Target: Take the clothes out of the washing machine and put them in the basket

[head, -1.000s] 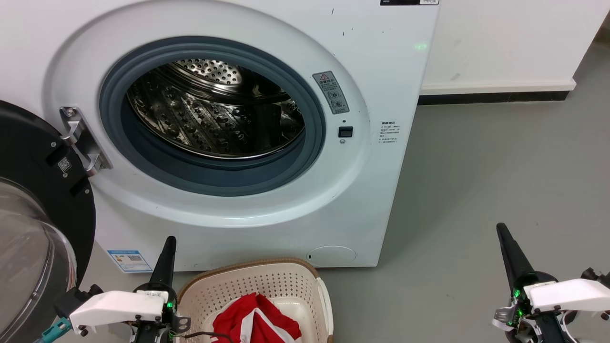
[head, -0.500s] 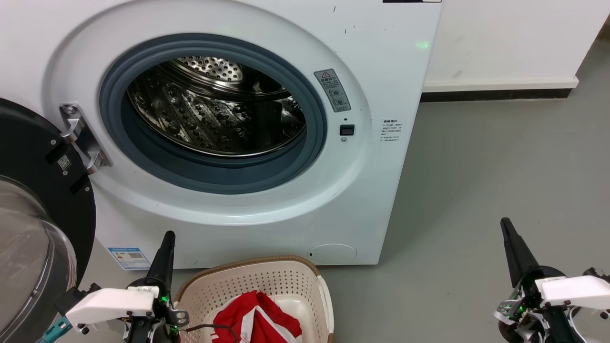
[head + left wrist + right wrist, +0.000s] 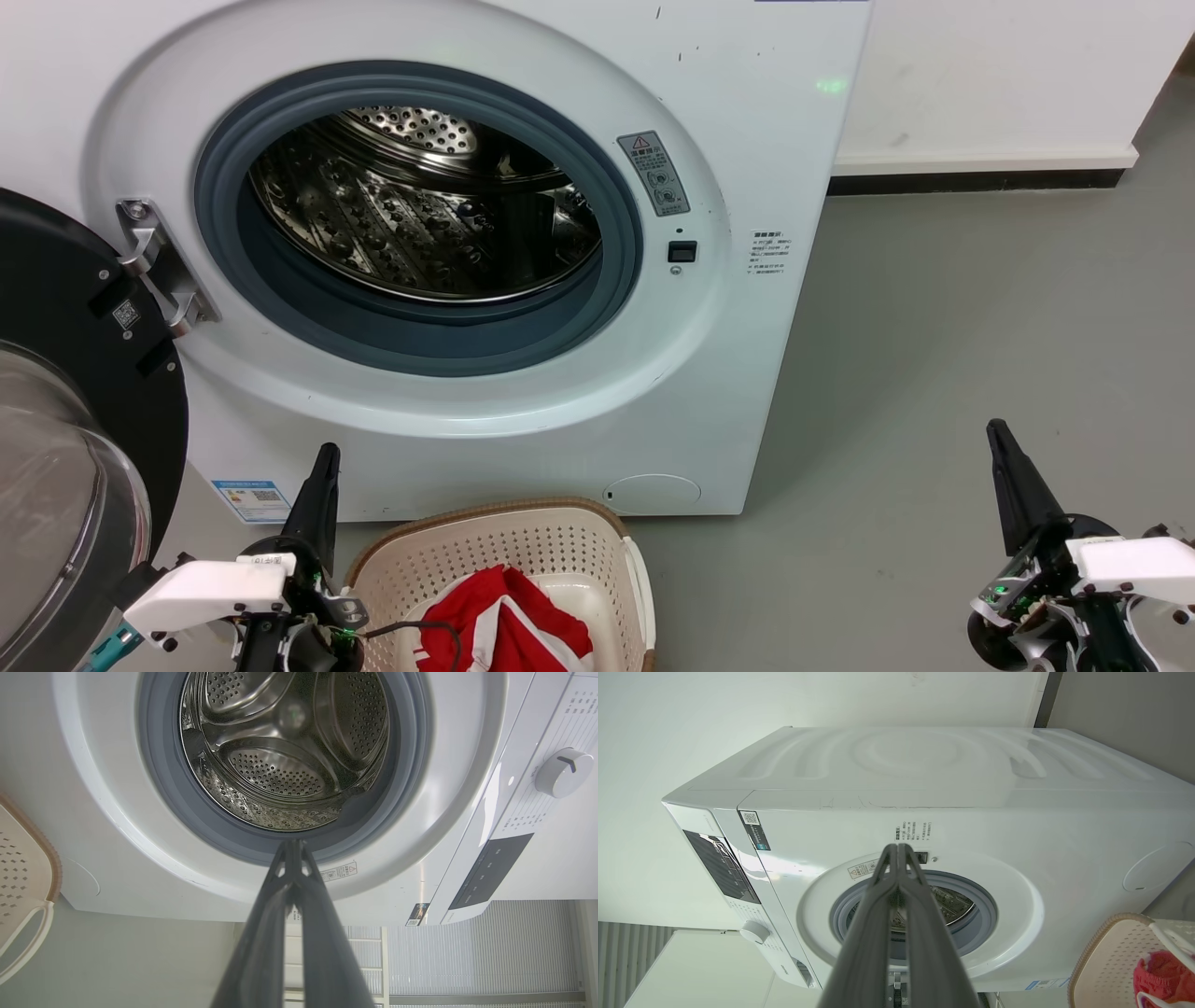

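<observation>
Red clothes (image 3: 509, 627) in basket (image 3: 504, 551), washing machine (image 3: 747, 140) open

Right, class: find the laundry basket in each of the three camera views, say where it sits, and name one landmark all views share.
Head view: the basket is at the bottom centre, holding red clothes.
Left wrist view: a corner of the basket shows at the far left edge.
Right wrist view: the basket is in the lower right corner.
Shared landmark: the grey-rimmed porthole.
</observation>
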{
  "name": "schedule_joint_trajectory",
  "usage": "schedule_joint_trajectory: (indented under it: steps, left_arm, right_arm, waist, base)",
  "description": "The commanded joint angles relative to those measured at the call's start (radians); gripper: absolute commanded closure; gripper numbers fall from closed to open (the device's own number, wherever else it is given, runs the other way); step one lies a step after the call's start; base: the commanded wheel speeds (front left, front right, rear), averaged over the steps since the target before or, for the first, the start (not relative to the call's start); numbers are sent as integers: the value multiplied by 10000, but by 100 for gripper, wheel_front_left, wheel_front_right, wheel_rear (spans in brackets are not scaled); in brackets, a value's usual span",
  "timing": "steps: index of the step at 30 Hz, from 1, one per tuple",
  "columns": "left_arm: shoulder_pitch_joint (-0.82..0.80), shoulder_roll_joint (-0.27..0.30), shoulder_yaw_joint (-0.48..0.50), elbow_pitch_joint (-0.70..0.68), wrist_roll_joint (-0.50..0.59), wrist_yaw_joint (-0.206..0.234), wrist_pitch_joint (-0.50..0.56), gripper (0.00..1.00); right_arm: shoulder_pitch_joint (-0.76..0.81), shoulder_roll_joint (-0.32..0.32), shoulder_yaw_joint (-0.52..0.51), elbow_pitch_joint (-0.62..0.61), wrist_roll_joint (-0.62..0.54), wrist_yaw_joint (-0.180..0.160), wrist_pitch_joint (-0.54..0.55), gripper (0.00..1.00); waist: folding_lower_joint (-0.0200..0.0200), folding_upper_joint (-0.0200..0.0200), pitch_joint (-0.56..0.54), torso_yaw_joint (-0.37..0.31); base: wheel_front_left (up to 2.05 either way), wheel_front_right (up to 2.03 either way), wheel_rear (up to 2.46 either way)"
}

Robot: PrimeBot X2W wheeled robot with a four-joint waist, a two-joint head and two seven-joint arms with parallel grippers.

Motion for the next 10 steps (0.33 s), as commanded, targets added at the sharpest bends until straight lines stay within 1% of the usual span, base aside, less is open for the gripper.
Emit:
schedule_joint_trajectory:
  steps: [1, 10]
  left_arm:
    - [-97, -5, 43, 32, -146, -52, 57, 100]
    - [-92, -5, 36, 19, -103, -52, 47, 100]
  right_arm:
    - [-152, 22, -25, 37, 150, 0, 36, 100]
    - [-149, 51, -58, 34, 56, 0, 75, 100]
  waist:
    - [-1, -1, 4, 2]
    - [-1, -1, 4, 2]
  base:
    - [0, 0, 0]
    - [0, 0, 0]
